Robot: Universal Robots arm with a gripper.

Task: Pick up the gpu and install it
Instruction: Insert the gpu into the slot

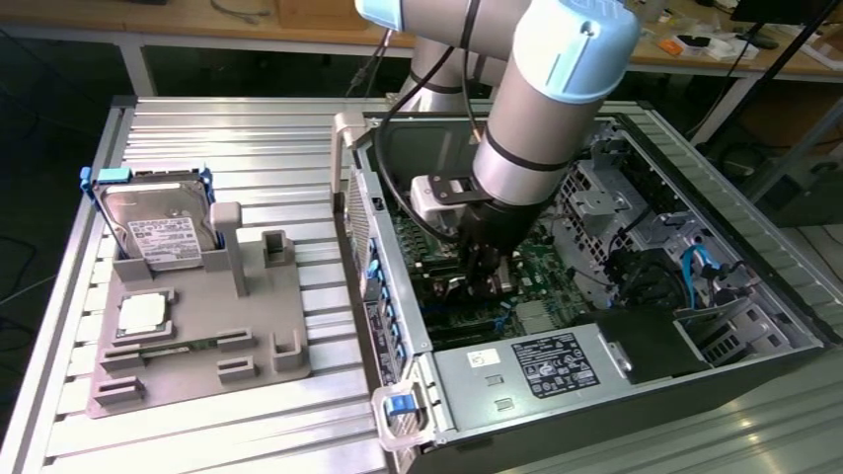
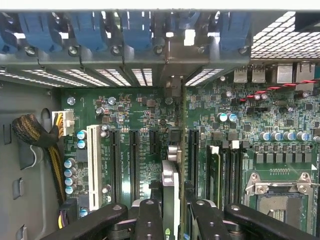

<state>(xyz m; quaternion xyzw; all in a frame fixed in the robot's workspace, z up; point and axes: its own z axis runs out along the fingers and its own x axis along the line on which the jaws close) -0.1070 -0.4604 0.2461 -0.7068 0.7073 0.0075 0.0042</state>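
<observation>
Gripper [image 2: 170, 207] clamped on gpu [image 2: 171, 167] | gpu upright at motherboard [image 2: 145, 112] slot

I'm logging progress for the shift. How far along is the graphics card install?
Done: the graphics card is off the grey holder, where the hard drive and the chip sit.
In hand: the end effector grips the card edge-on over the motherboard slots inside the computer case.
Left: the card is not released; whether it is fully seated cannot be told.
</observation>
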